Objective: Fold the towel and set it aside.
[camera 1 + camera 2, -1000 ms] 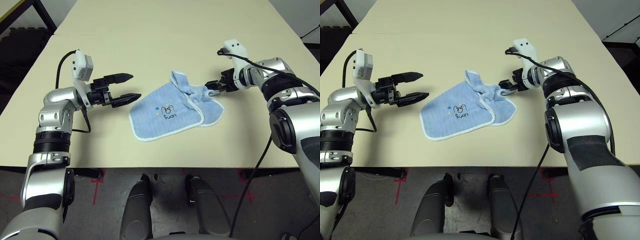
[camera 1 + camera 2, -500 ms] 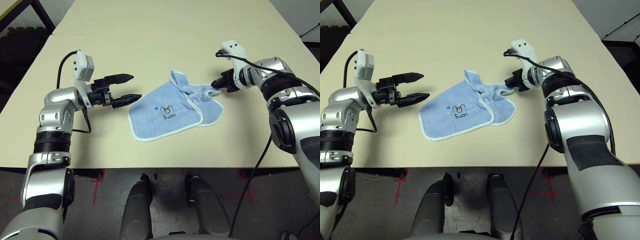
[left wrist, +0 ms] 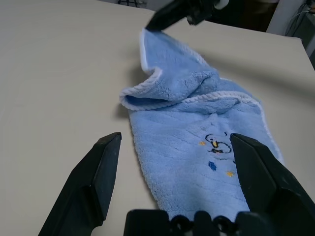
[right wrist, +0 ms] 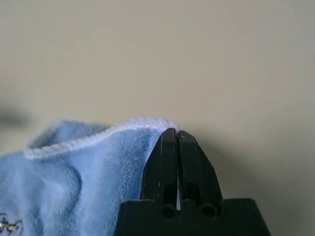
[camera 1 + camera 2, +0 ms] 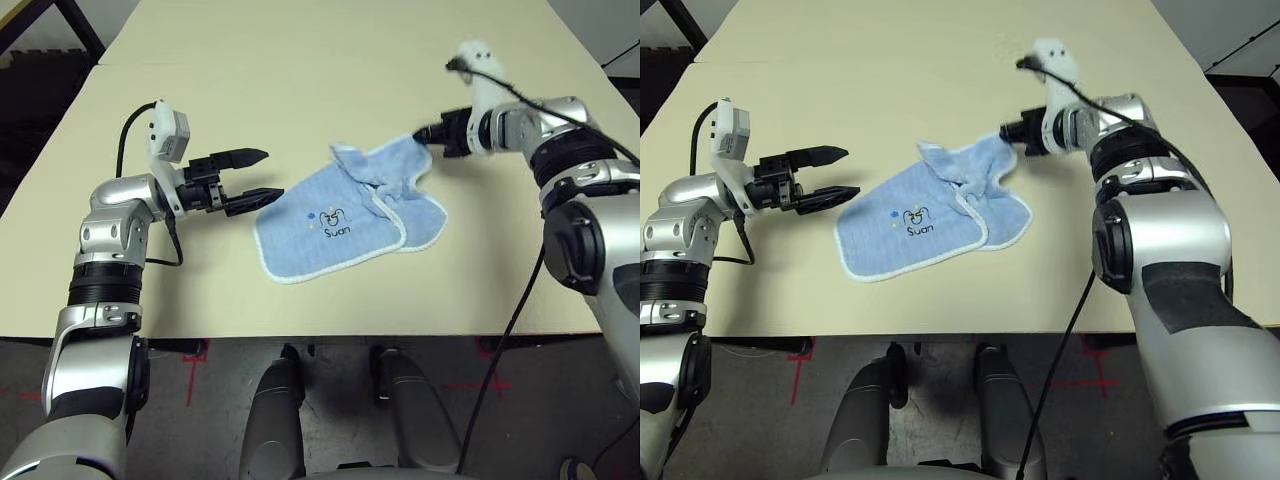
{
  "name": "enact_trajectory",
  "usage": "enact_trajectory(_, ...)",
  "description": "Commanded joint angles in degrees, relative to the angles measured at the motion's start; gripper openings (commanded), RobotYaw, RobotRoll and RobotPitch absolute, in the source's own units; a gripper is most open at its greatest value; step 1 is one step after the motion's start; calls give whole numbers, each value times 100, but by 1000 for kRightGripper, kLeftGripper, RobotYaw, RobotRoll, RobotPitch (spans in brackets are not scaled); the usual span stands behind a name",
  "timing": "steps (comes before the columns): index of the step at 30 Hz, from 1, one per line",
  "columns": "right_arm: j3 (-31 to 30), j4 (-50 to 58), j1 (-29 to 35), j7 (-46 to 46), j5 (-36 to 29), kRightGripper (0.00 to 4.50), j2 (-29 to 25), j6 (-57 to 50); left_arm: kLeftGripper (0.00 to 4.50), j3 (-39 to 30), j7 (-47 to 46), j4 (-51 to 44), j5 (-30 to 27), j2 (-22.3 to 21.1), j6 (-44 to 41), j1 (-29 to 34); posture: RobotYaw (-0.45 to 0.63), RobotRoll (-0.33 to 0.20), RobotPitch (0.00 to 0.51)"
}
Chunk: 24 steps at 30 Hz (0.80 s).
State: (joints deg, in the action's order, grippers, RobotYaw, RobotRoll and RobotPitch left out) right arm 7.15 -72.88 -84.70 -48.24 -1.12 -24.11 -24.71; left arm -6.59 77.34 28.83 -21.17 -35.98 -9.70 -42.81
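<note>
Towel (image 5: 340,225) mid-bench (image 5: 300,80), crumpled, logo up, one corner pinched and raised off the surface by right gripper (image 5: 425,136), jaws pressed together on it. Left gripper (image 5: 254,175) just beside towel's other edge, jaws spread, holding nothing. Fold barely begun; flattening, folding and setting aside all left.

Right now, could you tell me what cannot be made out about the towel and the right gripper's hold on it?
- How much cloth is pinched: in the right wrist view the shut right gripper covers the towel edge it holds.
- The towel's underside and its folded-under layer, in the head views: hidden by the top layer.
- A tag: none can be made out.
</note>
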Motion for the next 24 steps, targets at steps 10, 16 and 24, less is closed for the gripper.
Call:
enact_trajectory(10,309,968,1065,-944,-598,33,-93,2576,4500,-82,-823,-29,-85,411,-132,-69,-65,0,238)
enact_trajectory(16,497,1191,789,-636,-976,33,364,2898,4500,-122,-1098,-107,-150,633,-257,-146,-65,0,216)
enact_trajectory(24,961,628,-490,519,-1303,33,756,3502,4500,-101,-1199,-133,-142,726,-152,-35,-54,0,202)
